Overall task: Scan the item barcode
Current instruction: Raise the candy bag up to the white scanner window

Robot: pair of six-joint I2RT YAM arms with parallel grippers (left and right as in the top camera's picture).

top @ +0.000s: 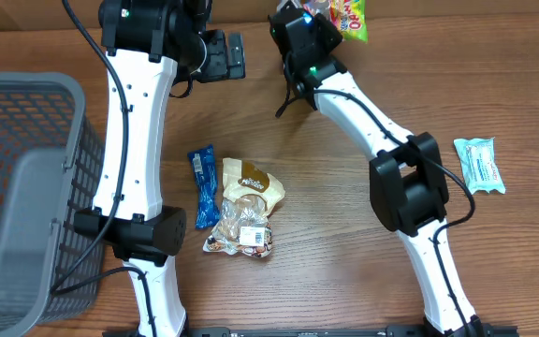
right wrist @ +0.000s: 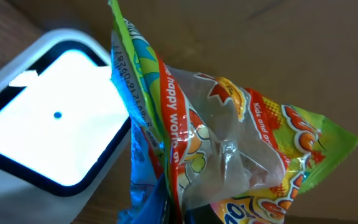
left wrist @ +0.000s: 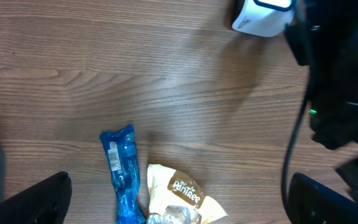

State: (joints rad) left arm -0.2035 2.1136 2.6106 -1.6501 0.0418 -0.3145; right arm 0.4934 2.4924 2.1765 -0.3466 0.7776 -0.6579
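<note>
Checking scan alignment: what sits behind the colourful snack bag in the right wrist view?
A white scanner with a glowing window. The snack bag covers its right edge; whether a barcode faces the window cannot be seen.

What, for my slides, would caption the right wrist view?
Colourful snack bag held close beside the glowing white scanner.

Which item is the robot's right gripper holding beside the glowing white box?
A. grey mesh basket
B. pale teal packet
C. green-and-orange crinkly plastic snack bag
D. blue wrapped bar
C: the right wrist view shows the green-and-orange crinkly plastic snack bag pinched in the right gripper beside the glowing white box.
</note>
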